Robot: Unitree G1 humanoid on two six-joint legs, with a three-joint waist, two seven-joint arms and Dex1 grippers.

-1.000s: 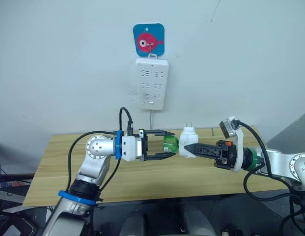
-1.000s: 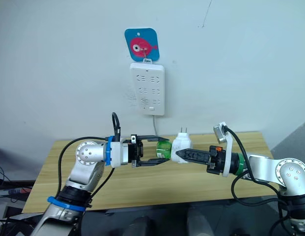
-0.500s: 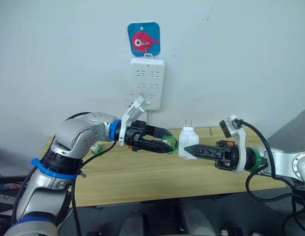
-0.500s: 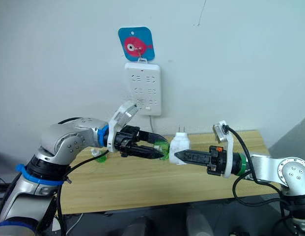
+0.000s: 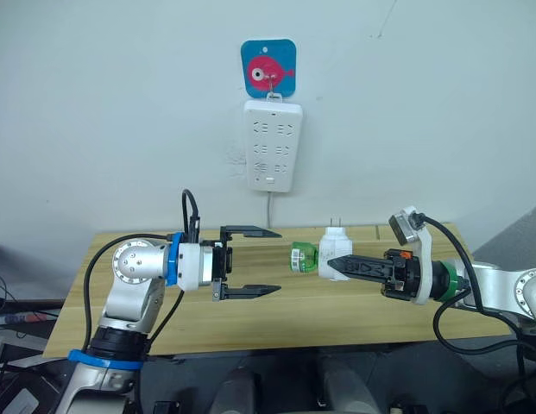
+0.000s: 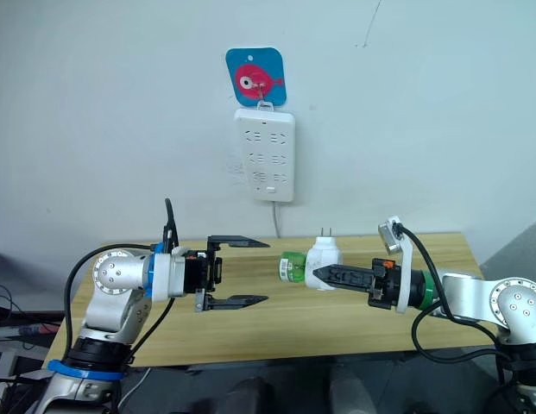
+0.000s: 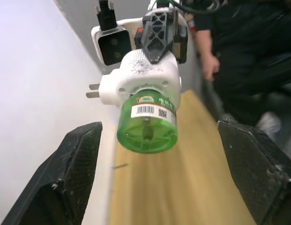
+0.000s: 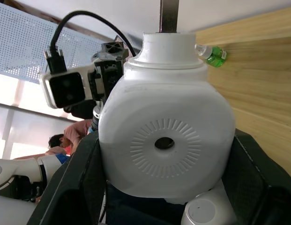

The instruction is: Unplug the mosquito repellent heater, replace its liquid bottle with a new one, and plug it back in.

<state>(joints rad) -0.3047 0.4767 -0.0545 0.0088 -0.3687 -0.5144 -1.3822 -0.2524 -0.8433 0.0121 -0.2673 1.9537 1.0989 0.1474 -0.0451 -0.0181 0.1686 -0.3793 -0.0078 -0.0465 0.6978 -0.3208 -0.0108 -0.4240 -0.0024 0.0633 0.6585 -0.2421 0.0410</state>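
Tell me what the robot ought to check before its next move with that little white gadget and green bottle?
1. Heater unplugged from power strip: ok.
2. Right gripper clamped on heater: ok.
3. Left gripper open enough for bottle: ok.
4. Left gripper lined up with green bottle: ok, bottle sits between its fingers in the left wrist view.
5. Bottle loosened from heater: cannot tell.
6. Spare bottle standing on table: ok.

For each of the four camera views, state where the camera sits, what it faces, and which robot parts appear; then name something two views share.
Left eye, right eye: head cameras facing the wall's power strip and table; both arms show.
Left wrist: between the open left gripper fingers, facing the green bottle.
Right wrist: behind the right gripper, facing the mosquito repellent heater.
Shared: both wrist views show the heater.
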